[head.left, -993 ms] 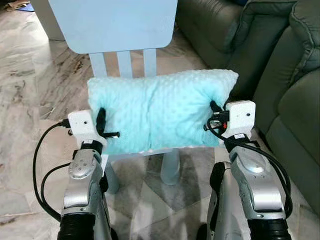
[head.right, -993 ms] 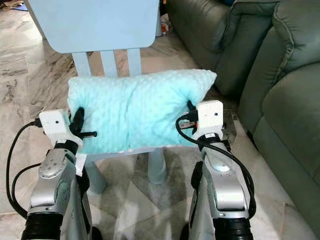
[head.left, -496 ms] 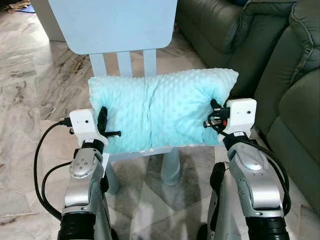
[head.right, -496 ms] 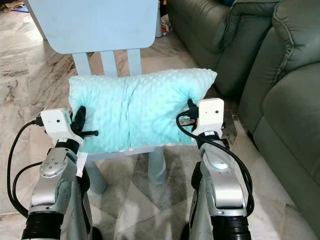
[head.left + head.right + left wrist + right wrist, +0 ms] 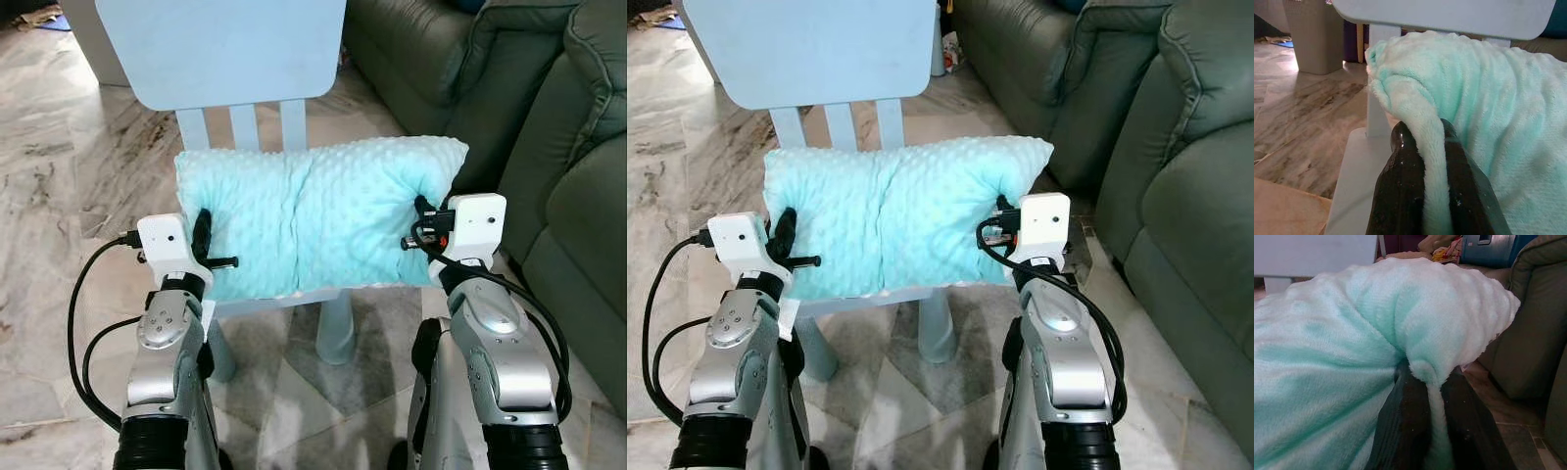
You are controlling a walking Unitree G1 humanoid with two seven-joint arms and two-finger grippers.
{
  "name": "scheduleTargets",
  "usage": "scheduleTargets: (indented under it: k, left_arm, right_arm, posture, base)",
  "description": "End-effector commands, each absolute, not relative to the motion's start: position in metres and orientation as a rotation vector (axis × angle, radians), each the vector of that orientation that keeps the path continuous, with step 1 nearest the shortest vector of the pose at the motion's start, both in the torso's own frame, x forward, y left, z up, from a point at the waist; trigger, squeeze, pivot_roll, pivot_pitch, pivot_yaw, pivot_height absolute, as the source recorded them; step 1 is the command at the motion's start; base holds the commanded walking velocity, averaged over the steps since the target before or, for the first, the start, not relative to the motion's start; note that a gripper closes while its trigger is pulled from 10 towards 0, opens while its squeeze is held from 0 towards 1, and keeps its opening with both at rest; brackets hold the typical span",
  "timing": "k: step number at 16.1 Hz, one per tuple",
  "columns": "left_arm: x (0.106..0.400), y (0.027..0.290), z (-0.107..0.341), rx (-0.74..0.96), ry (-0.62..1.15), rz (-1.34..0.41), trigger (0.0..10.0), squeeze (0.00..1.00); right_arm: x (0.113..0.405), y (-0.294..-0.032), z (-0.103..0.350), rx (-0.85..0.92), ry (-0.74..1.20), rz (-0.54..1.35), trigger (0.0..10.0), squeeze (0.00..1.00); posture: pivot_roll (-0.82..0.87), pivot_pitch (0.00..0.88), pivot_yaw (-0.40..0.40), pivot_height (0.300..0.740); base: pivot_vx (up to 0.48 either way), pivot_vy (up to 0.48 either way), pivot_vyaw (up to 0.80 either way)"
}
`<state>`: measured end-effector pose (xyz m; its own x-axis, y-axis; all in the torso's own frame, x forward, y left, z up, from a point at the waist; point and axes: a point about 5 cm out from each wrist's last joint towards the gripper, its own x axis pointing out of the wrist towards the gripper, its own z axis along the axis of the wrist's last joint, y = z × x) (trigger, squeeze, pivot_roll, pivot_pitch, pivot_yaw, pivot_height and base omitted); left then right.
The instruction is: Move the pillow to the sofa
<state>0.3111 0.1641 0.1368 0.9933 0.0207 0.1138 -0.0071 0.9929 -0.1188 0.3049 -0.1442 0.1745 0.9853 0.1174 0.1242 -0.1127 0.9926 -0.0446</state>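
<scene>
I have both pincers on the mint-green dotted pillow (image 5: 318,217), which is held up over the seat of the pale blue chair (image 5: 230,49): the left pincer (image 5: 1422,142) is pinching a fold of plush at its own end, the right pincer (image 5: 1427,382) pinching the seam at the opposite end, each with fabric clamped between its two black fingers (image 5: 1400,196). The pillow spans the gap between the two pincers, its back edge against the chair's slats. Just beyond the right pincer, the grey-green sofa (image 5: 549,127) stands on the marble floor (image 5: 59,176).
</scene>
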Motion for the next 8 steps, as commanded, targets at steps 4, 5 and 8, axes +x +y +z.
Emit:
scheduleTargets:
  k: [4,5,8]
  left_arm:
    - [0.3122,0.1615,0.1397,-0.116,-0.125,-0.002,10.0,0.00]
    - [0.3122,0.1614,0.1395,-0.116,-0.125,-0.003,10.0,0.00]
    - [0.3125,0.1611,0.1395,-0.116,-0.123,-0.004,10.0,0.00]
  right_arm:
    - [0.3050,-0.1457,0.1920,-0.025,-0.192,0.105,10.0,0.00]
    - [0.3050,-0.1458,0.1919,-0.026,-0.191,0.105,10.0,0.00]
    - [0.3054,-0.1456,0.1918,-0.024,-0.188,0.106,10.0,0.00]
  posture:
    - [-0.20,0.000,0.032,0.430]
    - [-0.20,0.000,0.031,0.440]
    - [-0.20,0.000,0.031,0.475]
  base:
    - [0.000,0.000,0.00]
    - [0.000,0.000,0.00]
    - [0.000,0.000,0.00]
